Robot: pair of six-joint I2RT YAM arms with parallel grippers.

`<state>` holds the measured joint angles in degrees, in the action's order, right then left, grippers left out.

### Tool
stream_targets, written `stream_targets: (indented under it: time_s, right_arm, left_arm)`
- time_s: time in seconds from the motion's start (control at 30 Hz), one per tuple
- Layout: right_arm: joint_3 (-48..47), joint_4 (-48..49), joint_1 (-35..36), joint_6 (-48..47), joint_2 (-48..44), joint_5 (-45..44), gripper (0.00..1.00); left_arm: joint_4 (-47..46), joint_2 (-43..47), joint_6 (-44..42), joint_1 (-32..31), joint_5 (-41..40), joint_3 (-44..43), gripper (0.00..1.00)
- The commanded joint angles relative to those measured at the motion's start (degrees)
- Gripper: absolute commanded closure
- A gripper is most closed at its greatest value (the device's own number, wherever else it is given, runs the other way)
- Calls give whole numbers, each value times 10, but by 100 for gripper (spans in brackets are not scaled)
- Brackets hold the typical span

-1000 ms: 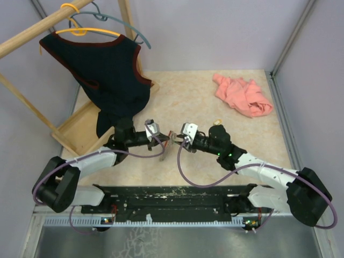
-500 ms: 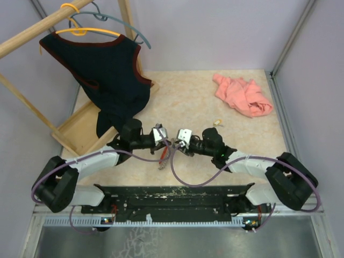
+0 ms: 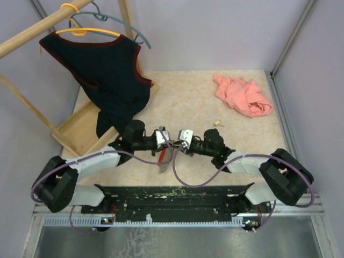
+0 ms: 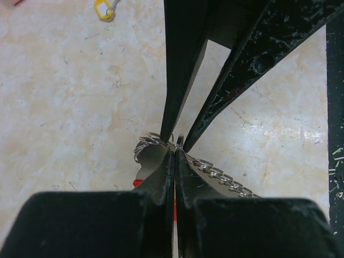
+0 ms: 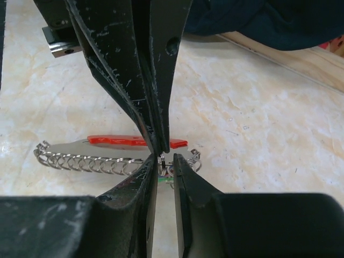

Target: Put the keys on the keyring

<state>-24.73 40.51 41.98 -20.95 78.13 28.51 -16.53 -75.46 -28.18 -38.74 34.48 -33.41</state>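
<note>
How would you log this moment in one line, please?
left gripper: shut on keyring | right gripper: tips at same ring end, grip unclear

Both arms reach inward from their bases and meet nose to nose ahead of the rig's middle. The left arm [image 3: 91, 161] lies low with its elbow folded back and its forearm angled right; the right arm [image 3: 252, 161] mirrors it, forearm angled left. The left tool [image 3: 167, 143] has its jaws pressed together, tips pinching the keyring [image 5: 91, 161]. The right tool [image 3: 177, 146] points straight at it, tips almost touching the left tips, with its fingers [image 5: 191, 183] standing a narrow gap apart.
</note>
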Motion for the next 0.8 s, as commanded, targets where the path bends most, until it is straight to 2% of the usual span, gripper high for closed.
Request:
stream_targets:
  time_s: [0.0,0.17,0.27,0.37,0.43,0.67,0.77]
  right_arm:
    - [-17,-1,-7,-9,-13,33,83]
    - [-27,-32,-7,-22,-4,43,85]
    - [-28,-33,-7,-23,-1,42,90]
    - [-30,-33,-7,-23,2,39,100]
    - [-26,-23,-10,-16,-1,35,100]
    - [8,92,-42,59,-12,87,100]
    - [10,98,-43,60,-10,94,100]
  left_arm:
    - [9,7,-12,-6,-5,-27,100]
    - [7,9,-14,-9,-3,-26,100]
    - [7,8,-15,-10,3,-26,100]
    - [5,8,-16,-11,3,-24,100]
    - [1,13,-10,-11,-6,-20,99]
    - [-142,36,48,1,-22,59,77]
    - [-196,37,73,19,-10,83,75]
